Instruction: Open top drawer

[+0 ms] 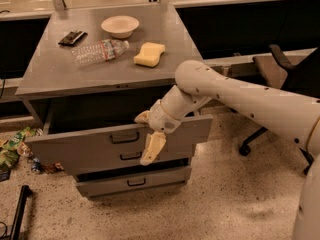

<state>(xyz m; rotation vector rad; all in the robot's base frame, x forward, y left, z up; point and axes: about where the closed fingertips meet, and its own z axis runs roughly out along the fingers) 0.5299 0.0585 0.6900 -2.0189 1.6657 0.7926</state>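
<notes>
The top drawer (90, 146) is a wide grey metal drawer, pulled well out of the cabinet, and its dark inside shows above the front panel. Its small black bar handle (124, 137) sits near the centre of the front. My gripper (142, 140) is at the drawer's front, just right of the handle. One cream finger (142, 117) lies at the panel's top edge. The other finger (152, 149) hangs down over the front. The fingers are spread and hold nothing.
A white bowl (120, 25), a plastic bottle (99, 51), a yellow sponge (149, 54) and a dark flat object (72, 37) lie on the cabinet top. A second black handle (131, 156) and the bottom drawer (132, 182) are below. An office chair (280, 74) stands right, litter (15, 146) left.
</notes>
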